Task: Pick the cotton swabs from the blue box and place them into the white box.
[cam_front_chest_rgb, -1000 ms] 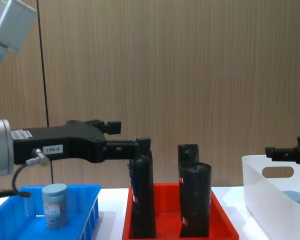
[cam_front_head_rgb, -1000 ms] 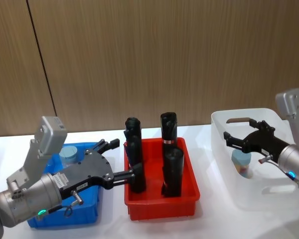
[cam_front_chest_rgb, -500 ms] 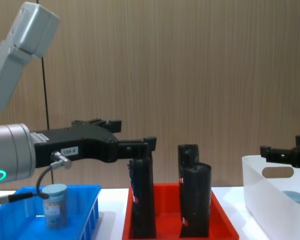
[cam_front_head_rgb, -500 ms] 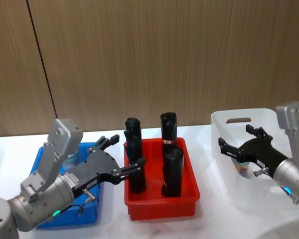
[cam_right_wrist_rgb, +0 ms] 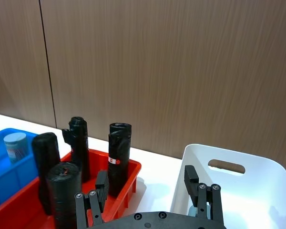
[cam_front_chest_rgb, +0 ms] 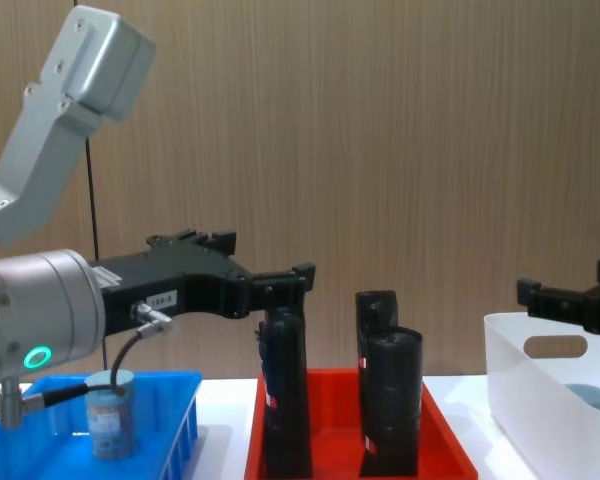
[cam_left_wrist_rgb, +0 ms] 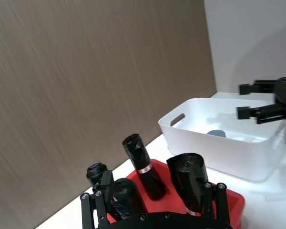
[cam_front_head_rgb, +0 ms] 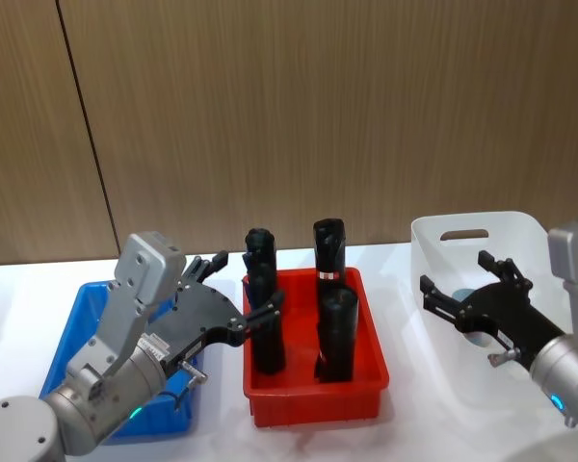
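One cotton swabs jar [cam_front_chest_rgb: 110, 415] with a pale lid stands in the blue box [cam_front_chest_rgb: 180, 420], also seen as the jar [cam_right_wrist_rgb: 15, 145] in the right wrist view. Another jar [cam_left_wrist_rgb: 216, 133] rests inside the white box [cam_front_head_rgb: 472, 231]; its lid [cam_front_chest_rgb: 590, 394] peeks over the wall. My left gripper [cam_front_head_rgb: 246, 284] hangs open and empty between the blue box [cam_front_head_rgb: 72, 327] and the red tray. My right gripper [cam_front_head_rgb: 455, 271] is open and empty over the white box's near left side, above that jar.
A red tray [cam_front_head_rgb: 366, 371] with several tall black packs [cam_front_head_rgb: 335, 332] stands between the two boxes. The left gripper's fingertips [cam_front_chest_rgb: 300, 275] are close to the nearest pack's top. A wooden wall rises behind the white table.
The right gripper, open throughout, drew back toward me from over the jar in the white box. The left arm's wrist swung right, its gripper staying open by the black packs.
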